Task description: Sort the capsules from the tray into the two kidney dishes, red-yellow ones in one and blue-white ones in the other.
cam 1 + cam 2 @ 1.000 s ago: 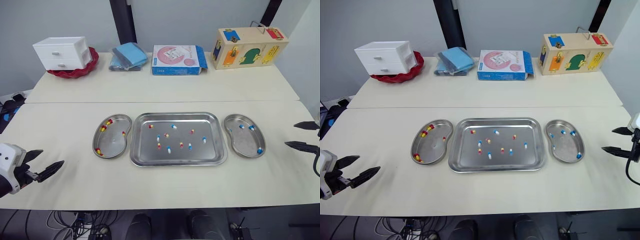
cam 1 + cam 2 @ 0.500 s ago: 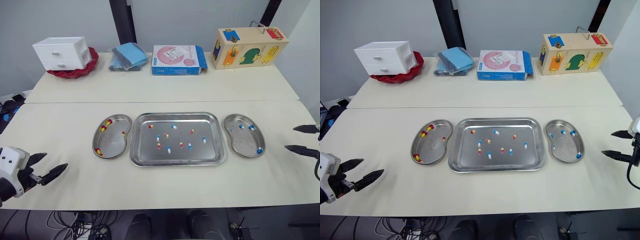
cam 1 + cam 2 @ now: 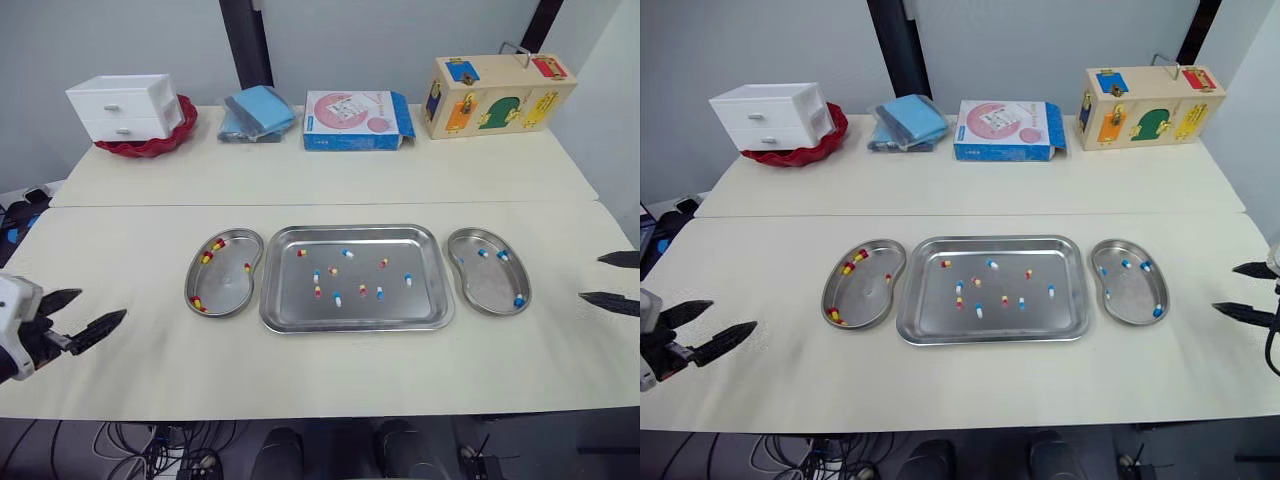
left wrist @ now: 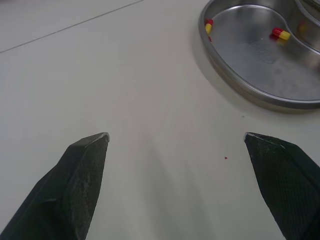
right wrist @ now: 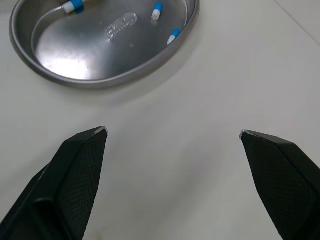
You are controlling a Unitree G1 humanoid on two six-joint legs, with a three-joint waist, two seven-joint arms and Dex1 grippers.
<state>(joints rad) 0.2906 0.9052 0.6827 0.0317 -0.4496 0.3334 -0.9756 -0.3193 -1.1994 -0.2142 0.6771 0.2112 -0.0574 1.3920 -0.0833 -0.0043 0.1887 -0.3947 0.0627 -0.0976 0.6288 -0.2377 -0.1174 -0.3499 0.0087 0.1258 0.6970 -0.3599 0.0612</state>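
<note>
A steel tray [image 3: 432, 268] sits at the middle of the near table with several red-yellow and blue-white capsules [image 3: 337, 297] loose in it. The kidney dish [image 3: 224, 293] to its left holds red-yellow capsules [image 3: 207, 257]. On the other side, the right kidney dish [image 3: 487, 292] holds blue-white capsules [image 3: 519, 300]. My left gripper [image 3: 78, 317] hangs open over bare table near the left edge, well clear of the left dish [image 4: 260, 92]. My right gripper [image 3: 610, 280] is open at the far right edge, beyond the right dish [image 5: 100, 80].
On the far table stand a white drawer unit [image 3: 122, 105] on a red dish, folded blue cloth [image 3: 256, 111], a pink-and-blue box [image 3: 355, 119] and a wooden latch box [image 3: 497, 95]. A seam [image 3: 320, 204] separates the two tables.
Both grippers have drawn outward and away from the dishes, the left toward the left edge, the right toward the right edge. Tray, dishes and capsules have not moved.
</note>
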